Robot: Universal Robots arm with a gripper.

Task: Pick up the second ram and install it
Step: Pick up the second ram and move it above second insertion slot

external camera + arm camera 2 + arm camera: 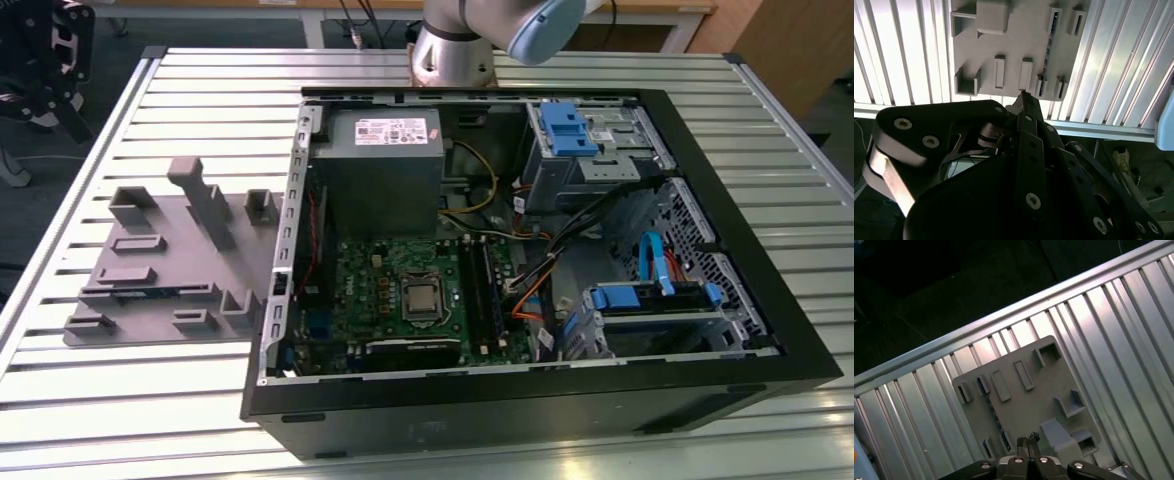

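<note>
The second ram (pixel 1050 44) is a thin dark stick standing on edge in a long slot of the grey holder tray (pixel 1019 35). In the first wrist view, the ram (pixel 992 412) runs along the tray (pixel 1024 405), and in the exterior view the ram (pixel 158 292) lies near the tray's front. My gripper (pixel 1023 95) hangs well above the tray, off to the side of the ram, with its fingertips pressed together and nothing between them. The same shut gripper (pixel 1027 440) appears in the first wrist view. The motherboard's memory slots (pixel 481 290) lie inside the open computer case (pixel 747 250).
The tray (pixel 167 265) sits on a ribbed metal table (pixel 174 110) on the exterior view's left of the case. It carries raised grey blocks (pixel 211 205). Inside the case are a power supply (pixel 380 165), loose cables (pixel 561 240) and blue drive brackets (pixel 567 130). The arm's base (pixel 451 55) stands behind the case.
</note>
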